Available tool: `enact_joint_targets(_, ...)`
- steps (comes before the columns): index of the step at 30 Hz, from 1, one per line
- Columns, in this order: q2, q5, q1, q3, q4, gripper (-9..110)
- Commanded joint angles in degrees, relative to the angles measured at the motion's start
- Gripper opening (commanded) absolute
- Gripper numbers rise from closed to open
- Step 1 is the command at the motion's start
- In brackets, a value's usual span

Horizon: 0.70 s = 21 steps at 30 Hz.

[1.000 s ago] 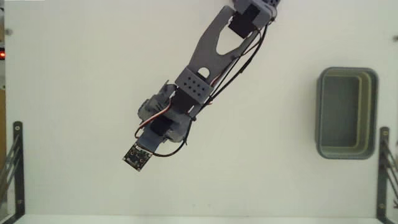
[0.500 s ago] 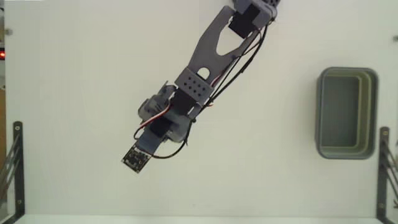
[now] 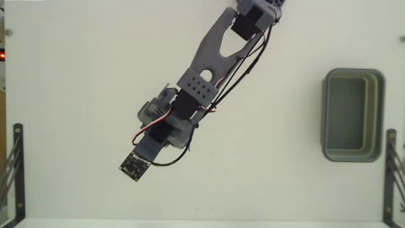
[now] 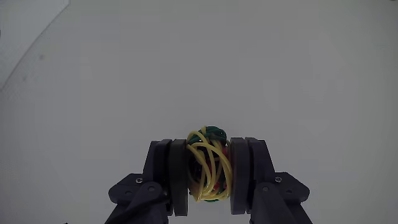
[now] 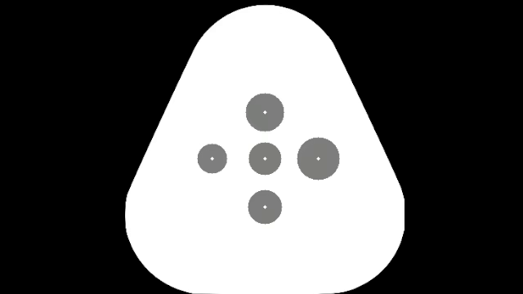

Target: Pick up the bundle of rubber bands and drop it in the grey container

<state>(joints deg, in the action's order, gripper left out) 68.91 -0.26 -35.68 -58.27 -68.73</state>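
Observation:
In the wrist view my gripper [image 4: 209,147] is shut on the bundle of rubber bands [image 4: 208,169], a small clump of yellow loops with green and red bits squeezed between the two dark fingers [image 4: 176,171]. White table lies beneath it. In the fixed view the grey arm [image 3: 197,83] reaches from the top centre down to the left. Its wrist and camera board [image 3: 133,166] cover the fingers and the bundle. The grey container [image 3: 325,114] stands far off at the right side of the table, with nothing visible inside.
Black metal brackets stand at the left edge [image 3: 14,171] and the right edge [image 3: 392,174] of the white table [image 3: 76,76] in the fixed view. A cable loops beside the wrist [image 3: 174,158].
The wrist and its camera board have shifted slightly down and to the left in the fixed view. The container has not moved.

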Motion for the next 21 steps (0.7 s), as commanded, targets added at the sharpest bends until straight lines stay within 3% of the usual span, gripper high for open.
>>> enact_joint_targets(1, 1.5, 0.3, -1.3, 4.5, -2.3, 35)
enact_joint_targets(21, -6.7, 0.3, -1.3, 30.6, -20.1, 35)
